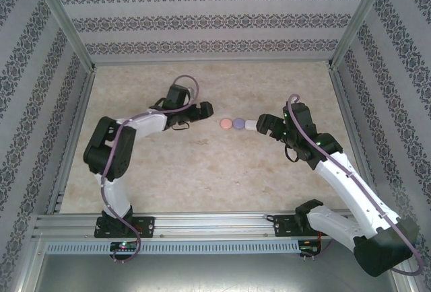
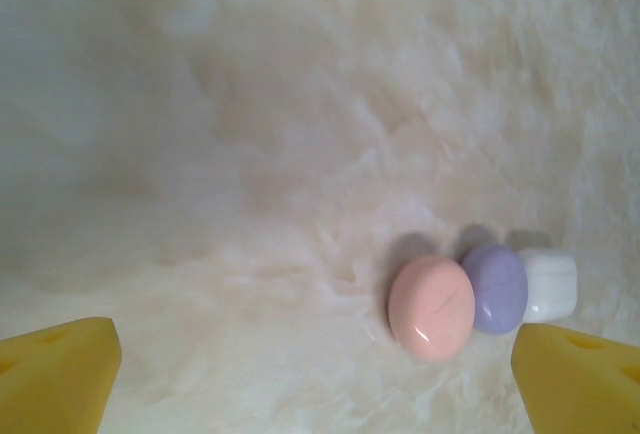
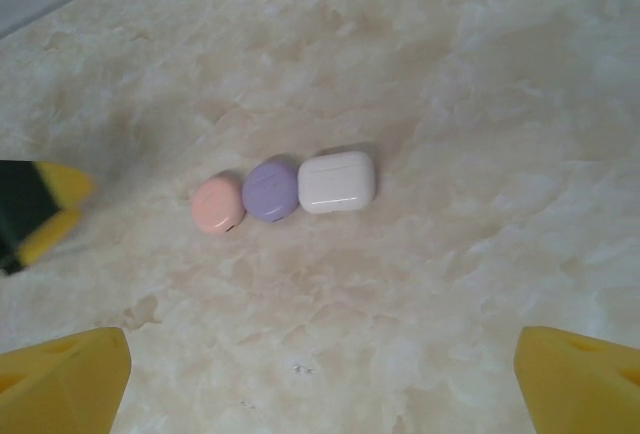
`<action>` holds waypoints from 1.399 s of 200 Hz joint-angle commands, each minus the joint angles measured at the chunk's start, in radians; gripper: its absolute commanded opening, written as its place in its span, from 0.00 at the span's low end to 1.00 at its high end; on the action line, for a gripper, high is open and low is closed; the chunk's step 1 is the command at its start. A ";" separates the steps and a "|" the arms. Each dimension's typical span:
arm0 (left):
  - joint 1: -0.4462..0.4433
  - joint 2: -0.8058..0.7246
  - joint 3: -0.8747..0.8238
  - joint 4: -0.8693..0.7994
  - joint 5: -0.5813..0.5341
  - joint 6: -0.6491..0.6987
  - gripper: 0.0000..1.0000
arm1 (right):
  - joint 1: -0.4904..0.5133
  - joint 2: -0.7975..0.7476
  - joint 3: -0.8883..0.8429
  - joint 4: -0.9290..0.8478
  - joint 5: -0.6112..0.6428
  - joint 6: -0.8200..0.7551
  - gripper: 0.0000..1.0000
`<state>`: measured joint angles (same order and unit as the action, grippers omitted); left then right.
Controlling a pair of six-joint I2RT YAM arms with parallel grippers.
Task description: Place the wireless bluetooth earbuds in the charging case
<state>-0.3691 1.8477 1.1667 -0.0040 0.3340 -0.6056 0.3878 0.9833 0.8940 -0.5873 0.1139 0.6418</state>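
Note:
Three shut charging cases lie in a touching row mid-table: a pink case [image 1: 225,124] [image 2: 431,306] [image 3: 217,204], a purple case [image 1: 238,124] [image 2: 496,287] [image 3: 270,191] and a white case [image 1: 250,125] [image 2: 549,284] [image 3: 337,182]. The earbuds are out of view. My left gripper [image 1: 205,110] [image 2: 318,374] stands open just left of the pink case, nothing between its yellow fingers [image 2: 60,369]. My right gripper [image 1: 262,125] [image 3: 320,374] is open too, close to the white case's right side, and holds nothing.
The cream marble-patterned tabletop [image 1: 202,164] is bounded by patterned walls [image 1: 202,19] on three sides and an aluminium rail [image 1: 202,223] at the near edge. A tip of the left gripper's finger [image 3: 35,209] shows left of the pink case in the right wrist view.

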 commanded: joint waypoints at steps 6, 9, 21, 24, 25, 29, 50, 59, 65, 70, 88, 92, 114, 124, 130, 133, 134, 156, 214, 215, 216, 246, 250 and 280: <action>0.024 -0.183 -0.001 -0.143 -0.150 0.146 1.00 | -0.012 -0.006 0.043 -0.036 0.139 -0.059 0.98; 0.024 -0.202 -0.001 -0.151 -0.166 0.159 1.00 | -0.012 -0.007 0.043 -0.036 0.155 -0.066 0.98; 0.025 -0.273 -0.007 -0.177 -0.230 0.202 1.00 | -0.020 -0.011 0.044 -0.033 0.228 -0.080 0.98; 0.025 -0.290 -0.010 -0.181 -0.245 0.213 1.00 | -0.024 -0.011 0.045 -0.033 0.246 -0.081 0.98; 0.025 -0.296 -0.011 -0.182 -0.250 0.217 1.00 | -0.026 -0.011 0.044 -0.032 0.251 -0.082 0.98; 0.027 -0.319 -0.017 -0.183 -0.268 0.233 1.00 | -0.032 -0.014 0.038 -0.019 0.272 -0.087 0.98; 0.027 -0.435 -0.085 -0.143 -0.368 0.331 1.00 | -0.080 -0.025 -0.020 0.078 0.373 -0.112 0.98; 0.028 -0.489 -0.144 -0.086 -0.411 0.382 1.00 | -0.104 -0.025 -0.053 0.139 0.408 -0.138 0.98; 0.027 -0.528 -0.188 -0.040 -0.427 0.417 1.00 | -0.120 -0.025 -0.078 0.186 0.423 -0.163 0.98; 0.028 -0.561 -0.224 0.003 -0.438 0.451 1.00 | -0.134 -0.023 -0.097 0.220 0.435 -0.182 0.98; 0.028 -0.660 -0.349 0.119 -0.501 0.534 1.00 | -0.190 -0.005 -0.152 0.315 0.434 -0.251 0.98; 0.029 -0.677 -0.370 0.132 -0.518 0.556 1.00 | -0.200 0.001 -0.167 0.338 0.438 -0.263 0.98; 0.050 -0.738 -0.453 0.178 -0.560 0.629 1.00 | -0.234 0.038 -0.269 0.540 0.455 -0.337 0.98; 0.068 -0.761 -0.504 0.236 -0.566 0.648 0.99 | -0.240 0.063 -0.322 0.651 0.465 -0.375 0.98; 0.082 -0.772 -0.540 0.275 -0.560 0.657 1.00 | -0.242 0.081 -0.351 0.717 0.471 -0.400 0.98; 0.089 -0.778 -0.556 0.292 -0.559 0.658 0.99 | -0.243 0.093 -0.363 0.749 0.476 -0.410 0.98; 0.092 -0.779 -0.560 0.297 -0.560 0.658 0.99 | -0.244 0.096 -0.367 0.757 0.477 -0.412 0.98; 0.144 -0.784 -0.646 0.401 -0.563 0.653 1.00 | -0.259 0.191 -0.416 0.932 0.472 -0.472 0.98; 0.225 -0.642 -0.824 0.705 -0.486 0.667 1.00 | -0.278 0.348 -0.509 1.298 0.320 -0.571 0.98; 0.227 -0.637 -0.828 0.713 -0.485 0.667 1.00 | -0.279 0.350 -0.510 1.303 0.316 -0.573 0.98; 0.230 -0.631 -0.829 0.720 -0.482 0.668 1.00 | -0.280 0.351 -0.511 1.307 0.314 -0.574 0.98; 0.307 -0.475 -0.850 0.858 -0.400 0.643 1.00 | -0.308 0.432 -0.591 1.530 0.217 -0.586 0.98; 0.314 -0.458 -0.849 0.871 -0.387 0.639 1.00 | -0.309 0.438 -0.596 1.545 0.197 -0.593 0.98; 0.346 -0.337 -0.833 0.939 -0.297 0.637 1.00 | -0.310 0.549 -0.607 1.682 0.091 -0.630 0.98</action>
<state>-0.0483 1.4406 0.3210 0.7601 -0.0658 0.0479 0.0803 1.4452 0.3084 0.8539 0.3187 0.0528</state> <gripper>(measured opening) 0.996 0.982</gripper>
